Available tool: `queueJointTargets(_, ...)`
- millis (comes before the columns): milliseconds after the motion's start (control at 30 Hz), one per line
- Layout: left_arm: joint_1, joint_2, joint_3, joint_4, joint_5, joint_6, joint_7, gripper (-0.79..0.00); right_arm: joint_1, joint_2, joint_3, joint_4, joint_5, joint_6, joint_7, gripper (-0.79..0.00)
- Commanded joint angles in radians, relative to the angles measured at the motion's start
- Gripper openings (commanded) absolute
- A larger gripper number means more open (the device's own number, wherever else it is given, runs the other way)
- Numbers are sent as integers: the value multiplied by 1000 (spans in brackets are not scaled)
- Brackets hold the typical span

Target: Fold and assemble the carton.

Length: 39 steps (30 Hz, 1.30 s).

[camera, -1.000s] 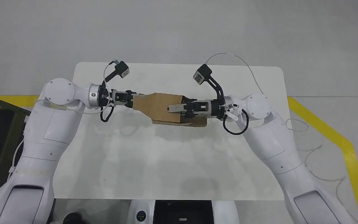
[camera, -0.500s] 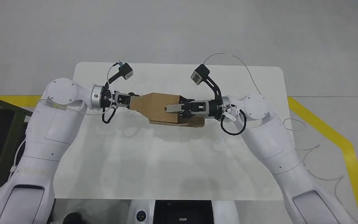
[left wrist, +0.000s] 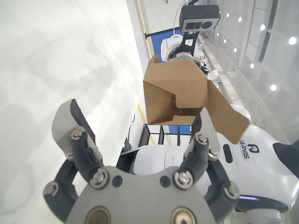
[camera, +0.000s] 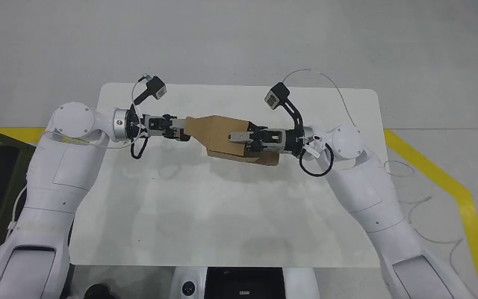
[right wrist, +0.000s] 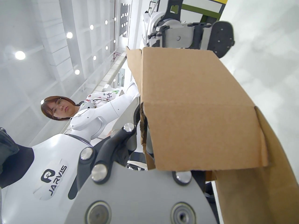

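Note:
A brown carton [camera: 233, 137], partly folded into a box, hangs above the white table [camera: 149, 224] between my two arms. My right gripper [camera: 240, 138] is shut on one of its walls. In the right wrist view that carton [right wrist: 198, 113] lies close against my right gripper [right wrist: 146, 127], and one finger is hidden behind the cardboard. My left gripper [camera: 181, 131] is at the carton's pointed left end. In the left wrist view my left gripper [left wrist: 137, 117] is open, its fingers [left wrist: 74, 122] spread wide. The carton [left wrist: 175, 89] is just ahead, showing its open end, and a loose flap [left wrist: 224, 115] runs beside one finger.
The table's front half [camera: 224, 224] lies bare below the carton. My left gripper [right wrist: 210, 38] shows beyond the carton's far end in the right wrist view. A yellow floor line [camera: 426, 161] runs past the table's right side.
The carton and my right gripper have shifted slightly right and away from me. My left gripper has drawn back slightly to the left, and its wrist has turned.

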Motion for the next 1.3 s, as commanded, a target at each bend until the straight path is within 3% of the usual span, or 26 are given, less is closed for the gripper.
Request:
queueJointTargets(0, 2, 3, -12, 0, -1, 1, 7, 0, -3, 3, 10, 0, -16, 6, -12, -785)
queueJointTargets(267, 9, 12, -40, -59, -10, 2, 19, 0, -10, 12, 19, -9, -95, 54, -47, -785)
queueJointTargets(433, -8, 16, -18, -91, 86, -18, 2, 0, -11, 11, 9, -14, -105, 67, -47, -785)
queueJointTargets(700, -36, 12, 29, -60, 157, -2, 10, 0, -8, 11, 6, -34, -96, 69, -49, -785)
queueJointTargets(967, -34, 15, 26, -7, 139, 26, 23, 0, -6, 8, 1, -58, -69, 62, -44, -785)
queueJointTargets(1267, -24, 15, 38, -17, 109, 34, 8, 0, 12, -2, -27, -66, -34, 46, -48, -785)
